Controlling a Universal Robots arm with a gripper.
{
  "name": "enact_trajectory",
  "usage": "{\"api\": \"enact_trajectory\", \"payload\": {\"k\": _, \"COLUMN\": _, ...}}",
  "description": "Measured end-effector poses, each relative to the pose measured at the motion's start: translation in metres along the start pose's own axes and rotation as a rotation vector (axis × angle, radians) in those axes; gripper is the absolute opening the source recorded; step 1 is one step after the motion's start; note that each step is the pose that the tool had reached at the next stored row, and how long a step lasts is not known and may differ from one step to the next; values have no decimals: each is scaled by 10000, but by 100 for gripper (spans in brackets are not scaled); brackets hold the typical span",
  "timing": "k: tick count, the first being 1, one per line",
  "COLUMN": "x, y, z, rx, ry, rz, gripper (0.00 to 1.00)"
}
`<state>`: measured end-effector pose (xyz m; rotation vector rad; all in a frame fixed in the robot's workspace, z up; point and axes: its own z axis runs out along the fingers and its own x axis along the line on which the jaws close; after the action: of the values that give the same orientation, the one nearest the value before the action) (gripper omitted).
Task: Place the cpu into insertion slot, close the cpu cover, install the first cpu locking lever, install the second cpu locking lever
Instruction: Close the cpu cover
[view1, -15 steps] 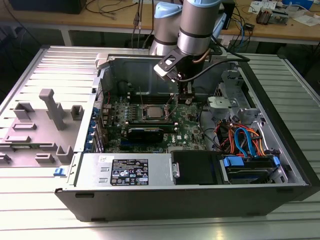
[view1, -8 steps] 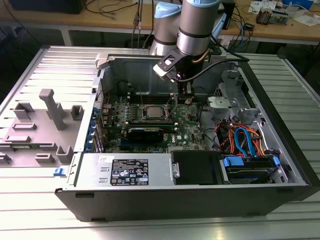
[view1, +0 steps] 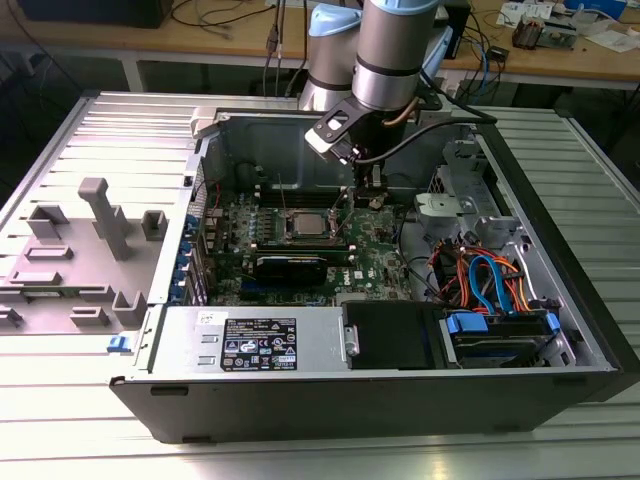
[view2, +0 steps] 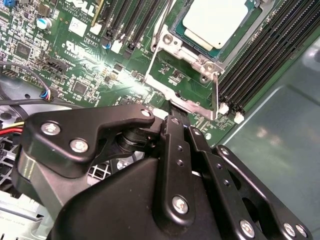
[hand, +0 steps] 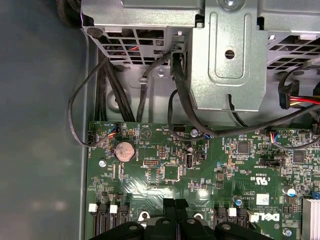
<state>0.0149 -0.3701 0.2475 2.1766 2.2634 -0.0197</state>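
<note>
Cpu (view2: 215, 20) seated in the insertion slot (view2: 202, 59); claw (view2: 172, 119), fingers together, poised just beside the cpu cover (view2: 184, 102).

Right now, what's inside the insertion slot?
The cpu sits in the insertion slot, its silver top showing in the second wrist view. The slot's contacts beneath it are covered, so seating cannot be checked.

One cpu (view2: 215, 20), one cpu cover (view2: 166, 44), one coin battery (hand: 124, 149), one graphics card (view1: 290, 265).
</note>
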Motion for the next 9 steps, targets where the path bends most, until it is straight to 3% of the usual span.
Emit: {"api": "enact_trajectory", "payload": {"k": 9, "x": 1, "y": -23, "z": 2, "rx": 2, "ry": 0, "rz": 1, "gripper": 11}}
